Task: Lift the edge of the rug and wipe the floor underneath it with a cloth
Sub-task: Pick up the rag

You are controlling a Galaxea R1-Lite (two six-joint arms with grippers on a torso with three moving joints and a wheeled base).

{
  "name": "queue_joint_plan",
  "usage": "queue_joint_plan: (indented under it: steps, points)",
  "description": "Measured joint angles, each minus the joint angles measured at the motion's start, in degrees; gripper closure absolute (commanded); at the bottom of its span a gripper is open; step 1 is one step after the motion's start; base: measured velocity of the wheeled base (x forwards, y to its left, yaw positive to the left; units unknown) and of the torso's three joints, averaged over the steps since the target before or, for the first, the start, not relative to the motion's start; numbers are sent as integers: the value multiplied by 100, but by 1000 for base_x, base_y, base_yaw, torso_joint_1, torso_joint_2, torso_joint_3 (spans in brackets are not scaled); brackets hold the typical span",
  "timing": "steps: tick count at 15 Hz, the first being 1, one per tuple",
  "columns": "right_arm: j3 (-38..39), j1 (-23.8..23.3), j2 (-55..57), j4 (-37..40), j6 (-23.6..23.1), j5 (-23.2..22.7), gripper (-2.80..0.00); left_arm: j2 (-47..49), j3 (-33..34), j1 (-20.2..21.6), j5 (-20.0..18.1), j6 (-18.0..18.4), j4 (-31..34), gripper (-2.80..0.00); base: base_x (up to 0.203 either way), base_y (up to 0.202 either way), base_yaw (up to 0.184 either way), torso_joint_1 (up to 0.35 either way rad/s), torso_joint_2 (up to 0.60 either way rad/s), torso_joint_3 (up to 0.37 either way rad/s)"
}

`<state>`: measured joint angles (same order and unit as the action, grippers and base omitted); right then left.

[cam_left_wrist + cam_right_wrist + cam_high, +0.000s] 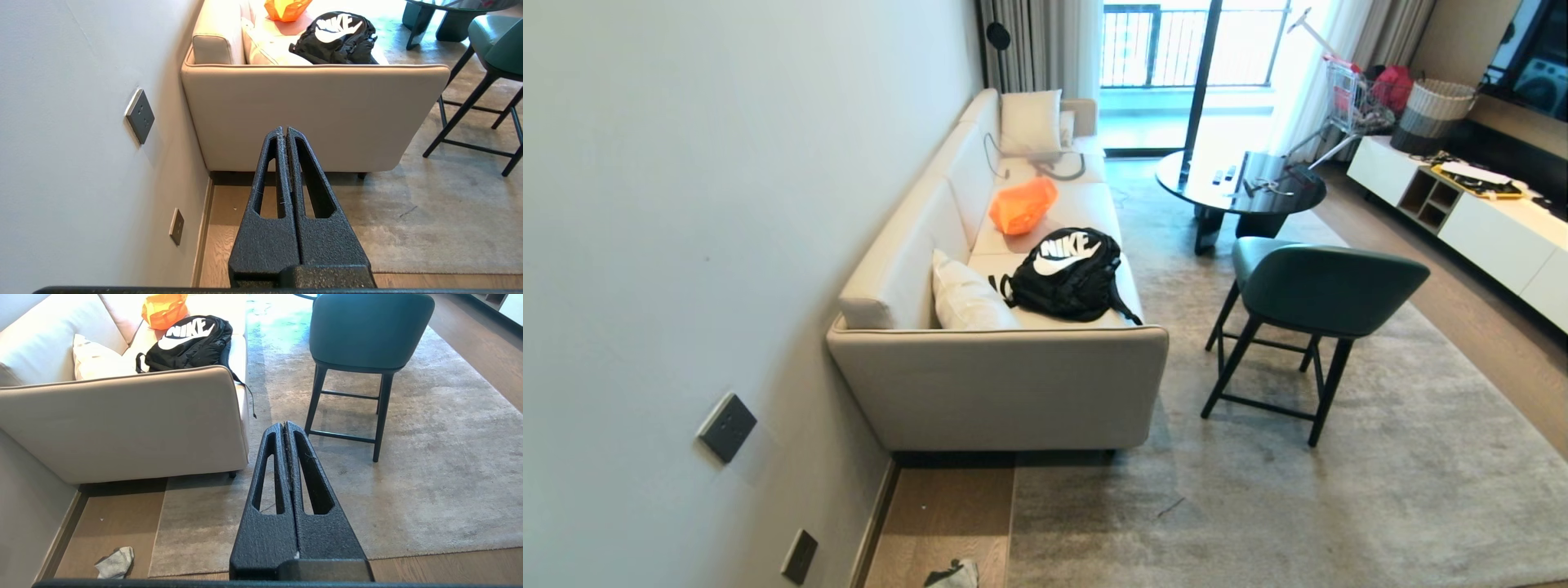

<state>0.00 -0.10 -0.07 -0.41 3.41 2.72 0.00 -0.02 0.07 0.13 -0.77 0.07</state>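
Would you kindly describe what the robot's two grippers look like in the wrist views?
Both the left gripper and right gripper look alike: matte black with a rough, grainy texture, each with two tapering wedge-shaped jaws with a long slot cut through each. No cables or markings show.

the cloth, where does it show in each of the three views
Head view: the cloth lies at the bottom edge, on the floor between wall and rug edge.
Left wrist view: not visible.
Right wrist view: it lies crumpled on the floor near the wall, beside the rug's corner.
Shared landmark: the black backpack on the sofa.
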Motion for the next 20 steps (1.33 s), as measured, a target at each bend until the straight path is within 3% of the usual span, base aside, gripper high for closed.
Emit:
queue_joint_plan:
  steps: [17,20]
  points:
    - [0,0,0,1,9,-2,0,0,0,0,4,0,2,0,0,0,0,-3,2,3]
    - [0,0,5,11,9,-2,0,0,0,0,2,0,3,0,0,0,0,-130,295,167]
